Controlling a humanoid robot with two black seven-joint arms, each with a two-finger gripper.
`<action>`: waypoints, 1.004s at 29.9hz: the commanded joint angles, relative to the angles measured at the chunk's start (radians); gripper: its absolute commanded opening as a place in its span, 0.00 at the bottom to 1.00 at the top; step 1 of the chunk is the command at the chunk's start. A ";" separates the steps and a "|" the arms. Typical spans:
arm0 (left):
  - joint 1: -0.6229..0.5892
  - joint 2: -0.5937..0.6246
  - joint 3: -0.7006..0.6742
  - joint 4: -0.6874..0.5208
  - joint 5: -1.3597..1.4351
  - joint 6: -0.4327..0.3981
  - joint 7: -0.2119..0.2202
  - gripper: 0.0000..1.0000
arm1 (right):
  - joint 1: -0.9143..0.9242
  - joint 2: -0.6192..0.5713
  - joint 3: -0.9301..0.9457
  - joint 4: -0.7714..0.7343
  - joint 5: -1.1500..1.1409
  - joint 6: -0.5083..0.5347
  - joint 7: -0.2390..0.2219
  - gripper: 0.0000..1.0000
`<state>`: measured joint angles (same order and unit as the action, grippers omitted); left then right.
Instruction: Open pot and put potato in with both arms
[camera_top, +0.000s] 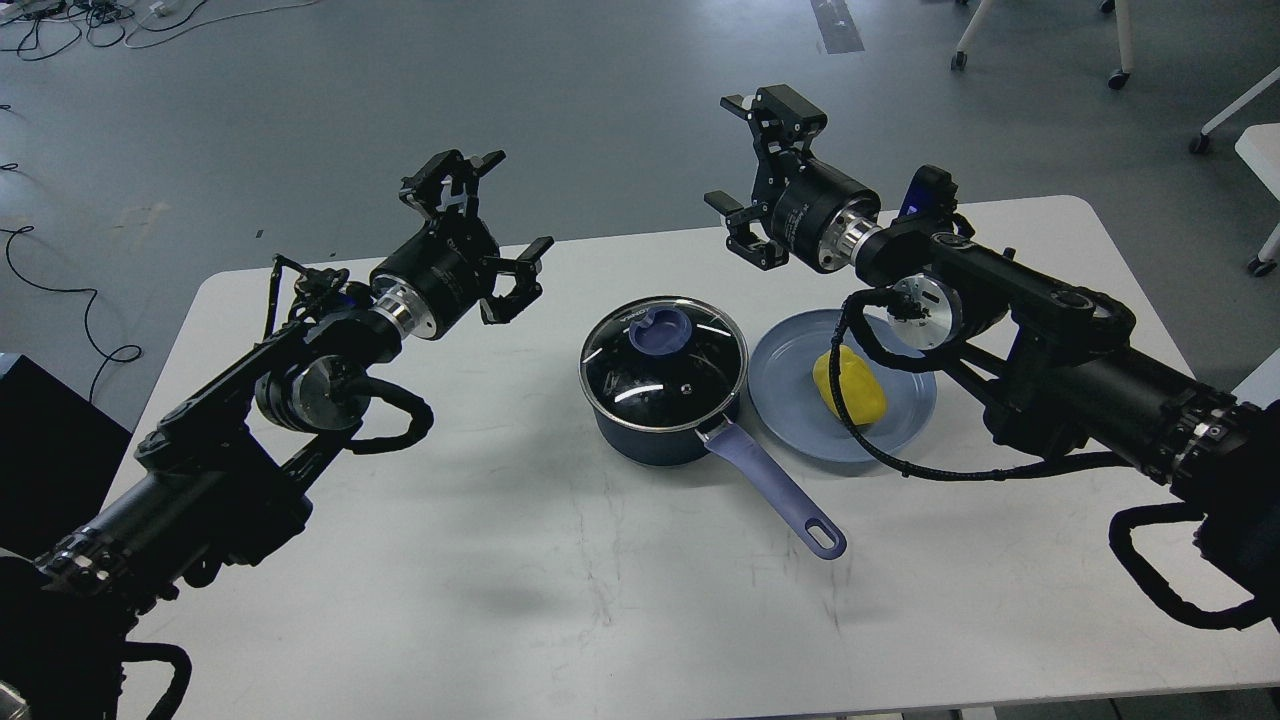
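Note:
The dark navy pot (655, 430) stands at the table's middle, its lavender handle (775, 490) pointing toward the front right. A glass lid (662, 360) with a purple knob (660, 328) covers it. Just right of the pot, the yellow potato (848, 386) lies on a pale blue plate (800, 375), with a black cable crossing in front of it. My left gripper (480, 225) hovers open up and to the left of the pot, holding nothing. My right gripper (745, 170) hangs open above the table's far edge, behind the pot and plate, also empty.
The white table (560, 600) has rounded corners; its far edge runs just behind both grippers. Grey floor lies beyond, with cables at the upper left and chair legs on castors at the upper right. A black box (50, 440) sits off the table's left side.

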<state>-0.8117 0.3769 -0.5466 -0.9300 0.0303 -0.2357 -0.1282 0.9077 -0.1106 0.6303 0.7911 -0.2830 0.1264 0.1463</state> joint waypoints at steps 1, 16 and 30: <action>0.006 0.030 0.002 0.000 0.000 -0.017 -0.001 0.99 | -0.004 -0.009 0.032 0.002 0.001 0.027 0.003 1.00; 0.005 0.017 -0.036 0.011 -0.006 -0.016 -0.060 0.98 | -0.010 -0.006 0.037 -0.003 -0.002 0.022 0.003 1.00; -0.001 0.013 -0.035 0.013 -0.006 -0.017 -0.059 0.98 | -0.010 -0.004 0.026 0.025 -0.002 -0.034 0.024 1.00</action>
<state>-0.8129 0.3870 -0.5815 -0.9172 0.0245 -0.2494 -0.1861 0.8983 -0.1157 0.6630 0.7989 -0.2868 0.0915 0.1699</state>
